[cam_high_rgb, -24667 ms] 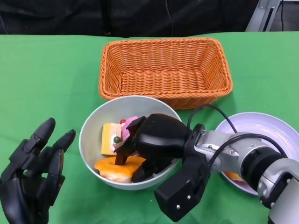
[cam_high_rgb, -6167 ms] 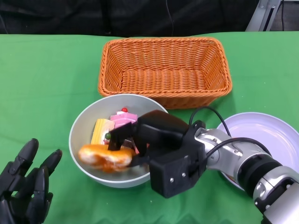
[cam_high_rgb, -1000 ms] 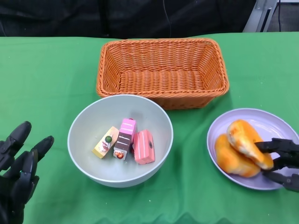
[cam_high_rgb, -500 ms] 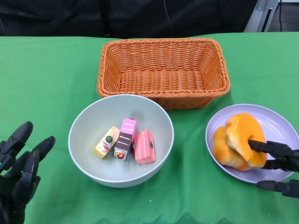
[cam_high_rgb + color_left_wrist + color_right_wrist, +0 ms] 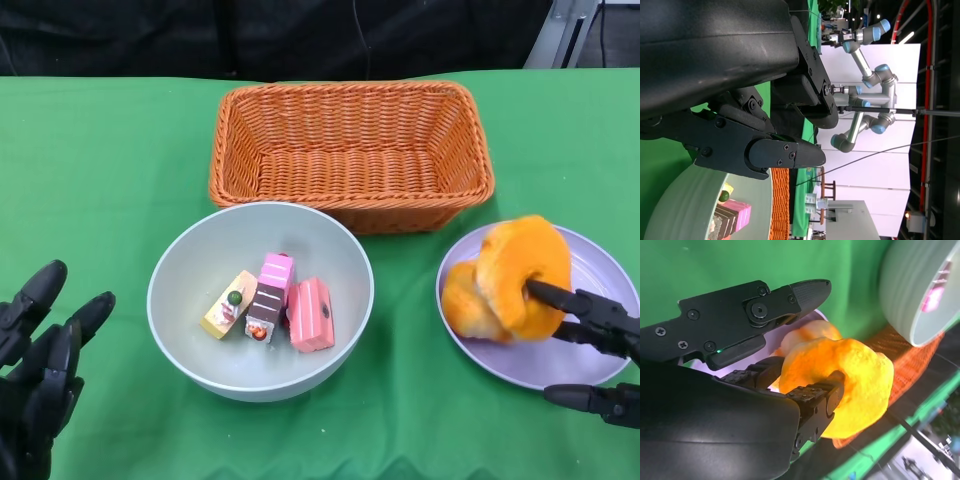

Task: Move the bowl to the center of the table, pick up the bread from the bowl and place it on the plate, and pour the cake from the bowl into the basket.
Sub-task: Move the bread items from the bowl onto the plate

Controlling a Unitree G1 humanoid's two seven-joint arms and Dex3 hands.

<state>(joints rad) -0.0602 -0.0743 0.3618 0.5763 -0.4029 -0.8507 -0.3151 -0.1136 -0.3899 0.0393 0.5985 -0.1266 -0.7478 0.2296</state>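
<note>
The grey bowl (image 5: 190,262) stands mid-table with three cake pieces in it: a yellow one (image 5: 228,303), a pink-and-brown one (image 5: 268,297) and a pink one (image 5: 311,314). On the lilac plate (image 5: 600,262) at the right lies one orange bread (image 5: 462,300). A second bread (image 5: 522,272) stands tilted up above the plate, held by my right hand (image 5: 592,326). In the right wrist view, fingers (image 5: 815,395) hook around that bread (image 5: 850,375). My left hand (image 5: 40,370) hovers at the lower left, fingers spread, holding nothing. The left wrist view shows its fingers (image 5: 785,152) above the bowl (image 5: 685,210).
An orange wicker basket (image 5: 352,200) sits behind the bowl, nothing in it, near the table's far edge. Green cloth covers the table. The bowl's rim (image 5: 900,290) and a strip of basket (image 5: 880,347) appear past the bread in the right wrist view.
The bread in my right hand has moved from the bowl to standing tilted above the plate. Bowl, cakes and left hand have shifted a little.
</note>
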